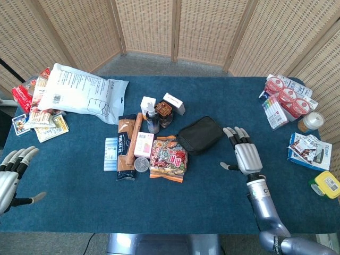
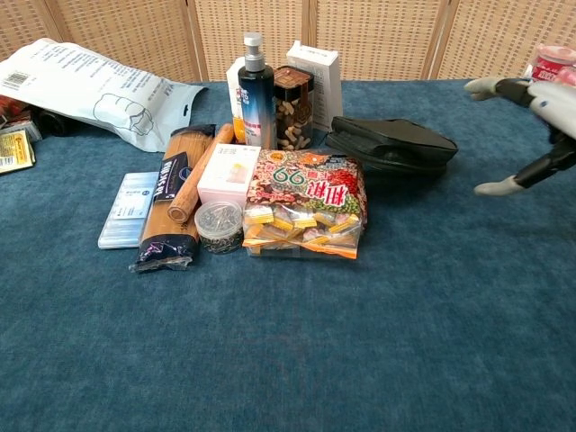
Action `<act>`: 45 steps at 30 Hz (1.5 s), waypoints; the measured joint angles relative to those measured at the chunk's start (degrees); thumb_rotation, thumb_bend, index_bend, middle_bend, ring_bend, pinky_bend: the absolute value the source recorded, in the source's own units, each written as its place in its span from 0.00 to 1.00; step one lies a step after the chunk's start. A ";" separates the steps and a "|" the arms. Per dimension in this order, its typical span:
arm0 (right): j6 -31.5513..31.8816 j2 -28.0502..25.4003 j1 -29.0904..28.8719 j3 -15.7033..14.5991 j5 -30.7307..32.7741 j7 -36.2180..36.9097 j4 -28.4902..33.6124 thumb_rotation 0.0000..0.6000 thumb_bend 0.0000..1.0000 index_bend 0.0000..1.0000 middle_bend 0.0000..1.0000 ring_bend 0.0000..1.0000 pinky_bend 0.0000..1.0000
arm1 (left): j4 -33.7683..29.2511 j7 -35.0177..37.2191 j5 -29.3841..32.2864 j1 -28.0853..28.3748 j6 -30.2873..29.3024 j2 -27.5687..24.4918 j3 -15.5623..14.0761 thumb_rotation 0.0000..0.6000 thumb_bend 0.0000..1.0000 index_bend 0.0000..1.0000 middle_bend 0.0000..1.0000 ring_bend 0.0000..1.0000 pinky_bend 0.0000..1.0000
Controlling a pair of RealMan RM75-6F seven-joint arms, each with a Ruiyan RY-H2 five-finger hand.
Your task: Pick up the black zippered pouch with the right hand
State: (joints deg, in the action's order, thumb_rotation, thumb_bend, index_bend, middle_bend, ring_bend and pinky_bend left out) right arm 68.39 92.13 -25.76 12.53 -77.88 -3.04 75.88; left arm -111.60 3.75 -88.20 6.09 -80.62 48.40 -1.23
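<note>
The black zippered pouch (image 1: pixel 200 135) lies flat near the table's middle, just right of a snack bag (image 1: pixel 169 158); the chest view shows the pouch (image 2: pixel 392 144) behind that bag (image 2: pixel 306 202). My right hand (image 1: pixel 245 154) hovers a short way right of the pouch, fingers spread, holding nothing. In the chest view the right hand (image 2: pixel 531 117) enters at the right edge, apart from the pouch. My left hand (image 1: pixel 10 178) stays at the table's near left edge, fingers apart and empty.
A cluster sits left of the pouch: spray bottle (image 2: pixel 256 90), nut jar (image 2: pixel 293 108), white boxes (image 1: pixel 174 103), pasta pack (image 1: pixel 125 149), pink box (image 1: pixel 143 144), small tin (image 1: pixel 141 164). A white mailer (image 1: pixel 79 93) lies far left. Markers and packets (image 1: pixel 284 101) crowd the right edge.
</note>
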 measured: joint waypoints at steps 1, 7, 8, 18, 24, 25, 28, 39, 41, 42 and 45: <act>-0.29 0.84 -0.39 0.04 0.09 0.21 -0.93 1.00 0.00 0.00 0.00 0.00 0.00 | 0.05 0.03 0.25 0.02 0.11 0.00 0.05 1.00 0.01 0.00 0.00 0.00 0.00; -1.92 4.88 -2.57 0.35 0.66 2.66 -5.66 1.00 0.00 0.00 0.00 0.00 0.00 | 0.15 -0.44 1.25 0.28 0.83 0.29 0.31 1.00 0.01 0.00 0.00 0.00 0.00; -2.01 5.30 -2.84 0.45 0.70 2.91 -6.12 1.00 0.00 0.00 0.00 0.00 0.00 | 0.16 -0.55 1.37 0.33 0.95 0.36 0.34 1.00 0.01 0.00 0.00 0.00 0.00; -2.01 9.86 -5.35 1.85 1.25 4.51 -10.67 1.00 0.00 0.00 0.00 0.00 0.00 | 0.18 -1.46 2.66 0.76 1.96 0.95 0.63 1.00 0.01 0.00 0.00 0.00 0.00; -2.60 11.84 -6.56 2.43 1.75 6.24 -13.35 1.00 0.00 0.00 0.00 0.00 0.00 | 0.36 -1.64 3.48 0.88 2.31 1.11 0.82 1.00 0.01 0.00 0.00 0.00 0.00; -2.62 12.17 -6.71 2.48 1.78 6.54 -13.68 1.00 0.00 0.00 0.00 0.00 0.00 | 0.39 -1.72 3.65 0.92 2.44 1.17 0.86 1.00 0.01 0.00 0.00 0.00 0.00; -2.85 12.99 -7.25 2.55 1.83 7.16 -14.65 1.00 0.00 0.00 0.00 0.00 0.00 | 0.43 -1.98 4.04 1.08 2.81 1.37 0.94 1.00 0.01 0.00 0.00 0.00 0.00; -3.34 14.97 -9.58 4.17 2.39 9.07 -17.17 1.00 0.00 0.00 0.00 0.00 0.00 | 0.38 -2.72 4.93 1.15 3.18 1.75 1.06 1.00 0.01 0.00 0.00 0.00 0.00; -3.18 15.43 -9.75 4.21 2.43 9.20 -17.39 1.00 0.00 0.00 0.00 0.00 0.00 | 0.37 -2.85 5.01 1.15 3.19 1.78 1.07 1.00 0.01 0.00 0.00 0.00 0.00; -3.12 15.71 -9.86 4.18 2.42 9.36 -17.51 1.00 0.00 0.00 0.00 0.00 0.00 | 0.38 -2.86 5.07 1.14 3.17 1.78 1.10 1.00 0.01 0.00 0.00 0.00 0.00; -3.34 16.24 -10.18 4.15 2.59 9.73 -17.80 1.00 0.00 0.00 0.00 0.00 0.00 | 0.44 -2.85 5.29 1.16 3.25 1.81 1.15 1.00 0.01 0.00 0.00 0.00 0.00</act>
State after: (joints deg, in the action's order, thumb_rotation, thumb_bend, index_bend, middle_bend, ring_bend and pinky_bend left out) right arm 65.05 108.36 -35.93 16.68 -75.29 6.69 58.09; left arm -111.16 0.90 -82.91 7.26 -77.36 50.20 -0.07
